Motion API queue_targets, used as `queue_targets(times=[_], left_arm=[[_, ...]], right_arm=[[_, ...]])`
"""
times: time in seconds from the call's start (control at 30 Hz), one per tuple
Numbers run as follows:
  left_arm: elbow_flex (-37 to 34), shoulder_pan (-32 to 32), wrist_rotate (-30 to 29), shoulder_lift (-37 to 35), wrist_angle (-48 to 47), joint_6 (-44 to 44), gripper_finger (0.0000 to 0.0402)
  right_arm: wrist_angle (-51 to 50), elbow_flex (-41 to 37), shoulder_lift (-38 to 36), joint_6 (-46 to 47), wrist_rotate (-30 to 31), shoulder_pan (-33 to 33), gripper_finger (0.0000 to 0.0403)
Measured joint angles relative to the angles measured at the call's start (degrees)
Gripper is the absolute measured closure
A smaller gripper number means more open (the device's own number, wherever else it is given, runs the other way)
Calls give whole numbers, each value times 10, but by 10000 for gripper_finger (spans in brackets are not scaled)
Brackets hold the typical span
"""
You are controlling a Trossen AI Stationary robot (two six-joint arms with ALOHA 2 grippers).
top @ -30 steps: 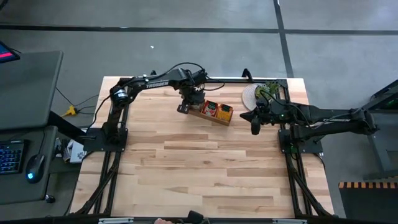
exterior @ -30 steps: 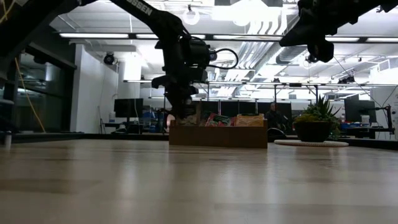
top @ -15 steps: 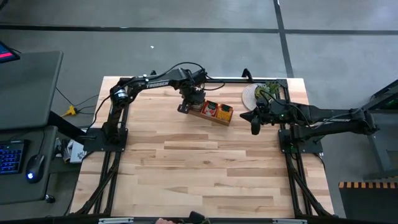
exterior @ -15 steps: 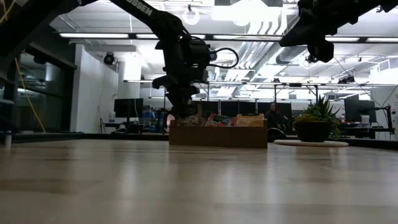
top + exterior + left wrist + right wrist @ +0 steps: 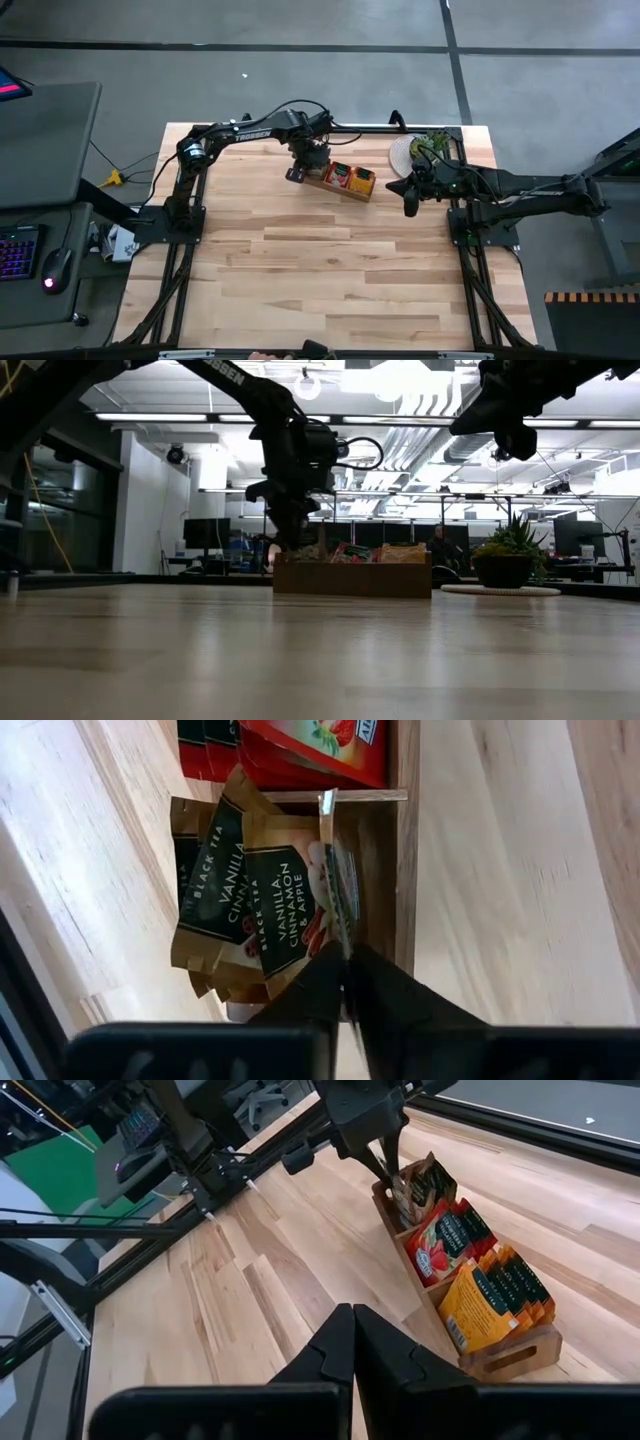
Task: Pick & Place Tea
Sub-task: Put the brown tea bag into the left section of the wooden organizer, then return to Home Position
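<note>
Overhead, table-level and two wrist cameras all share the wooden tray.

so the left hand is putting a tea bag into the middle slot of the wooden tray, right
Not the middle. The left hand holds its tea bag over the end slot of the wooden tray, the one with the dark black tea bags. The right wrist view shows it.

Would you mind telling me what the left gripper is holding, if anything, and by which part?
The left gripper pinches a sachet by one edge, edge-on over the tray's end compartment. The right gripper holds nothing.
</note>
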Motion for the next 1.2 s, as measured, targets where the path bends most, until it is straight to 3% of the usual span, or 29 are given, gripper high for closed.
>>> queue_targets(times=[0.33, 0.47, 0.7, 0.8, 0.93, 1.2], left_arm=[[31, 0, -20, 0, -33, -49, 270], [82, 8, 18, -1, -55, -108, 256], [136, 36, 169, -23, -59, -209, 260], [137, 45, 205, -53, -57, -229, 277], [136, 59, 267, -93, -42, -258, 303], [88, 48, 290, -176, 60, -326, 343]], right_arm=[[-8, 0, 0, 0, -11, 0, 403], [-8, 0, -5, -4, -8, 0, 403], [-12, 0, -55, -32, 4, 0, 403], [-31, -3, -92, -40, 25, 0, 403], [17, -66, -170, -36, 29, 0, 403], [128, -210, -294, 4, 21, 0, 403]])
